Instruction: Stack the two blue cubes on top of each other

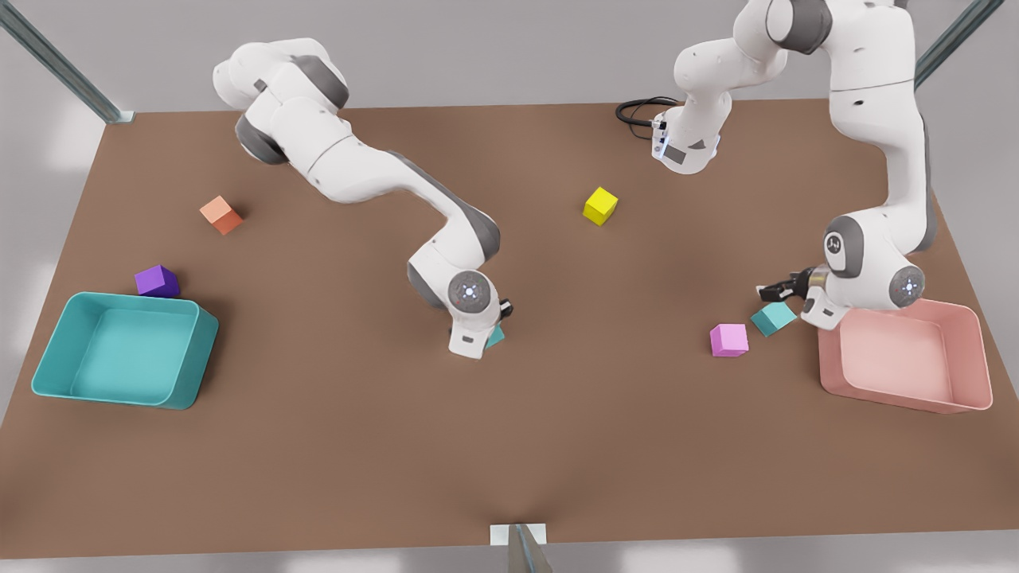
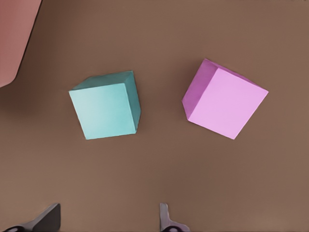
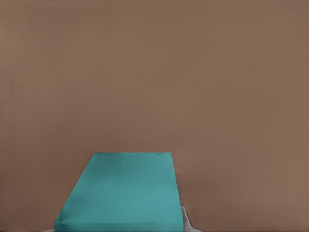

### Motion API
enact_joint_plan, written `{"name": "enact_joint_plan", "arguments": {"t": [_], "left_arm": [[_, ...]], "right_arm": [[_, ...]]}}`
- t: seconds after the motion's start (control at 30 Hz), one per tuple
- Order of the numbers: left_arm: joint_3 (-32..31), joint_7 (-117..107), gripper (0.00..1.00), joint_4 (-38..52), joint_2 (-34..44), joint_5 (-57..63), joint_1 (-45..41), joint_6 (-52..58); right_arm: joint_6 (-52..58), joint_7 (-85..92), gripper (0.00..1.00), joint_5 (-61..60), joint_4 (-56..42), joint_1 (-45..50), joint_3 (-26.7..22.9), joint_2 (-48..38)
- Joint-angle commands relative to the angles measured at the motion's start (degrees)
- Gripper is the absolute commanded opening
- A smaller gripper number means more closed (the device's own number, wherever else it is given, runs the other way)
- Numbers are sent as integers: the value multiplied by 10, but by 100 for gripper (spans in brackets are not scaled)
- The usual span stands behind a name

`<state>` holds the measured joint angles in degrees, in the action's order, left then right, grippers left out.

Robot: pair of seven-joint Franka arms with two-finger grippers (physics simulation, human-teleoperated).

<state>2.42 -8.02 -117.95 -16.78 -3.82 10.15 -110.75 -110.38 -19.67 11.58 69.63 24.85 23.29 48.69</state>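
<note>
Left pincer [image 1: 778,291] hovers by one teal cube [image 1: 773,318], next to the pink cube [image 1: 729,340]. Right pincer [image 1: 492,330] sits low on the other teal cube [image 1: 496,337] mid-tabletop [image 1: 509,446].

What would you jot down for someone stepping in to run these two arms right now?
Left claw: open, above the table, over the blue cube that lies between the pink cube and the pink tray.
Right claw: low at mid-table, at the other blue cube; whether it grips it cannot be told.
Done: each arm has reached a blue cube.
Left: the cubes are far apart and unstacked. One must be lifted, carried over and set on the other.
</note>
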Motion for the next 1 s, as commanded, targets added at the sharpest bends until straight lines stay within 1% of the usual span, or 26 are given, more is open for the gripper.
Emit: {"name": "enact_joint_plan", "arguments": {"t": [0.0, 0.03, 0.1, 0.27, 0.3, 0.33, 0.53, 0.6, 0.63, 0.67, 0.7, 0.73, 0.77, 0.8, 0.83, 0.87, 0.9, 0.97], "left_arm": [[6, -92, 100, -35, -2, -17, 7, -202], [6, -92, 100, -46, -3, -17, 10, -220], [6, -93, 100, -66, -6, -60, 9, -245], [6, -89, 100, -65, -24, -54, 12, -272], [7, -89, 100, -65, -24, -25, 18, -272], [7, -89, 100, -66, -24, 4, 21, -271], [7, -92, 100, -66, -35, 2, 20, -271], [7, -92, 100, -66, -36, 0, 20, -271], [7, -92, 100, -66, -36, 0, 20, -271], [7, -93, 100, -66, -35, 0, 18, -271], [7, -93, 100, -66, -35, 0, 16, -272], [7, -93, 100, -66, -36, 0, 15, -271], [7, -93, 100, -66, -36, 0, 14, -272], [7, -93, 100, -66, -36, 0, 13, -272], [7, -93, 100, -66, -37, 0, 13, -272], [7, -93, 100, -66, -41, 0, 14, -273], [7, -93, 100, -66, -41, 0, 14, -273], [7, -93, 100, -66, -53, 0, 13, -280]], "right_arm": [[-26, -563, 55, 11, -6, 32, -1, 11], [-37, -577, 55, 20, -7, 39, -1, 18], [-65, -597, 55, 26, -6, 55, -7, 31], [-109, -592, 56, 26, -9, 57, -12, 63], [-109, -590, 63, 26, -9, 56, -12, 64], [-110, -589, 100, 26, -9, 56, -12, 64], [-110, -580, 100, 24, -17, 50, -15, 62], [-88, -542, 100, 20, -16, 16, -7, 32], [-55, -512, 100, 19, -14, -2, -3, 4], [6, -452, 100, 19, -14, -38, 10, -33], [61, -341, 100, 18, -9, -90, 24, -56], [131, -115, 100, 19, 2, -161, 24, -82], [166, 115, 100, 19, 2, -254, 24, -88], [176, 270, 100, 24, -11, -319, 23, -95], [185, 371, 100, 54, -17, -356, 18, -129], [190, 376, 100, 82, -12, -369, 18, -171], [191, 371, 100, 75, 12, -377, 18, -208], [184, 352, 100, 62, 33, -388, 24, -217]]}}
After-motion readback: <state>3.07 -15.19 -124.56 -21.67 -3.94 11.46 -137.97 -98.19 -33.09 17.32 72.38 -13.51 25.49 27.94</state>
